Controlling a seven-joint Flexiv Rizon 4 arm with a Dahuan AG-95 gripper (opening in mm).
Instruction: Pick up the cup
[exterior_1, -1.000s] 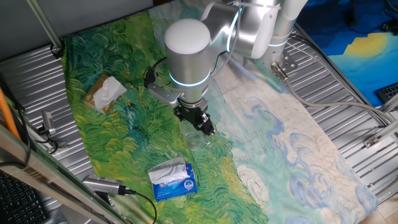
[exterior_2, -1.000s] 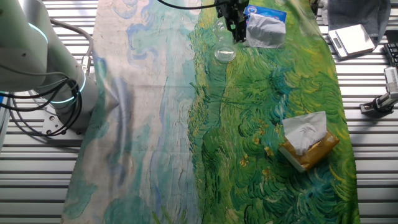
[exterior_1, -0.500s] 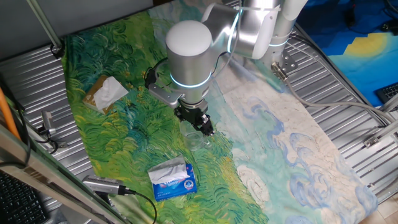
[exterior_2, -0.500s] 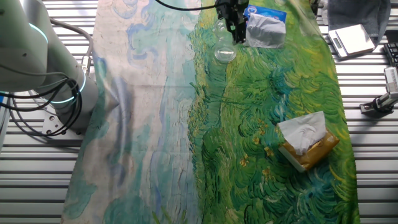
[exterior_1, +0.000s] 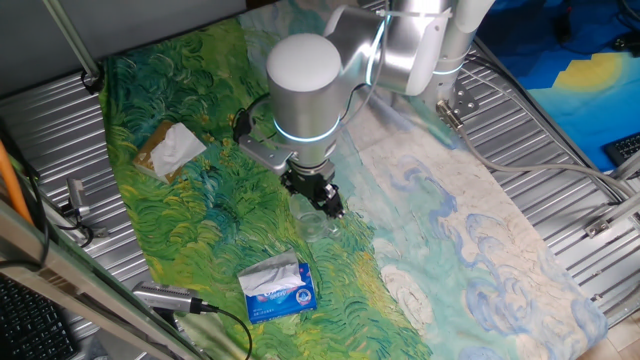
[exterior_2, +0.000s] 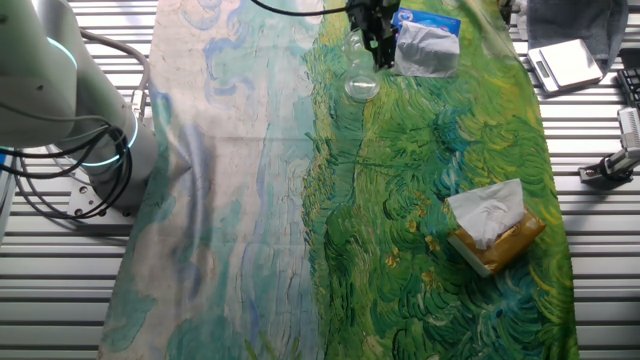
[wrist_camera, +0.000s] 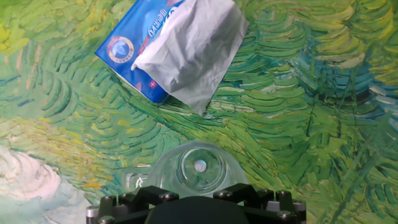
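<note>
- One fixed view: the gripper (exterior_1: 322, 200) hung just above the cup (exterior_1: 318, 226), which stood on the painted cloth (exterior_1: 200, 200) between the arm and the blue-and-white tissue packet (exterior_1: 278, 287). The brown packet (exterior_1: 170, 150) lay well apart. Whether the jaws were open or closed could not be told here.
- The other fixed view: the cup (exterior_2: 361, 86) appeared as a clear round rim on the green part of the cloth, just beside the tissue packet (exterior_2: 428, 45), with the gripper (exterior_2: 378, 52) directly over its far edge. Jaw state was again not readable.
- Hand view: the cup (wrist_camera: 198, 169) sat centred below the gripper body, colourless, see-through, its round base ringed by the wider rim; fingertips were out of frame.
- Judgement on the step in hand: a good grasp called for a gentle close, since thin clear walls could slip or tip toward the packet
</note>
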